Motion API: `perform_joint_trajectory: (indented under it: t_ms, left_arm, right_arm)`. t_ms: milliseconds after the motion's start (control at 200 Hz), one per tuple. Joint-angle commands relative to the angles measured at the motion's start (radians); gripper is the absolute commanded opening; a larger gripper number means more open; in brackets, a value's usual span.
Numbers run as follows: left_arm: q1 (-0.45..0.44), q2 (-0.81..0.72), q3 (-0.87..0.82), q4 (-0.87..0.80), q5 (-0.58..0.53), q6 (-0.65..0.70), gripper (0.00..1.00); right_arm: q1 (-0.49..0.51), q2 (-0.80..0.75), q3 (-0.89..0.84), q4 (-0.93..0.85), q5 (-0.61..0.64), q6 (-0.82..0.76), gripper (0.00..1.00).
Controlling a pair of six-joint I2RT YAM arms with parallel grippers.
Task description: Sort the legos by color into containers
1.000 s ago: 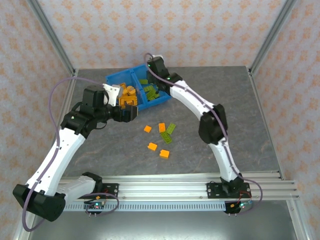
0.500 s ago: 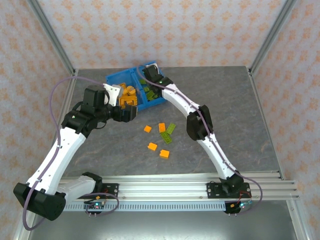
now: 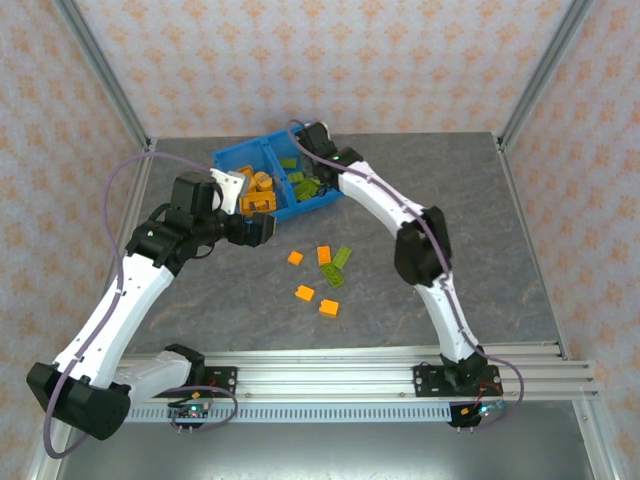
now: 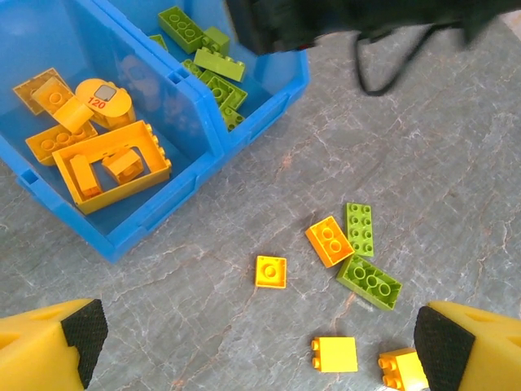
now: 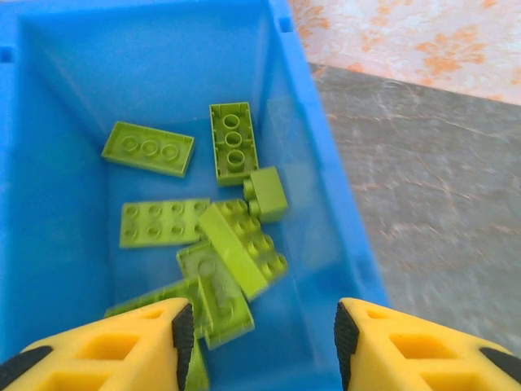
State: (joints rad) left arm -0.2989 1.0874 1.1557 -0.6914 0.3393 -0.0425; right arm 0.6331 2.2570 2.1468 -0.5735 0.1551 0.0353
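Claws both gape: right gripper [image 5: 262, 330] hangs empty above green legos [image 5: 232, 252] in the blue bin [image 5: 73, 73] (left gripper [image 4: 264, 334] over loose legos [image 4: 330, 240]).

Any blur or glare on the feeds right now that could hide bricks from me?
Top external: even light, no glare, loose bricks read clearly. Left wrist: those bricks are sharp, but the right arm at the top edge is a dark blur. Right wrist: slightly soft, yet the green bricks in the bin stay distinct.
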Motion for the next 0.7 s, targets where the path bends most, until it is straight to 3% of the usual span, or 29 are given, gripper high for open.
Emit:
perform_joint_trajectory:
  t_ms: [0, 150, 275, 460, 696]
  left_arm:
    - [-0.006, 0.011, -0.010, -0.023, -0.031, 0.028, 1.00]
    - [-0.006, 0.014, -0.011, -0.020, -0.031, 0.031, 1.00]
    - [-0.006, 0.017, -0.014, -0.013, -0.035, 0.030, 1.00]
    - [-0.008, 0.033, -0.022, -0.008, -0.023, 0.032, 1.00]
    - [-0.022, 0.030, -0.017, -0.024, -0.059, 0.040, 1.00]
  right_arm:
    - [-0.005, -0.282, -0.231, 0.127, -0.033, 0.122, 0.51]
    - [-0.005, -0.558, -0.650, 0.208, -0.050, 0.357, 0.51]
    - [-0.005, -0.652, -0.876, 0.173, -0.130, 0.601, 0.59]
    - [0.011, -0.563, -0.939, 0.033, -0.278, 0.786, 0.63]
    - [0.031, -0.434, -0.894, -0.003, -0.258, 0.779, 0.70]
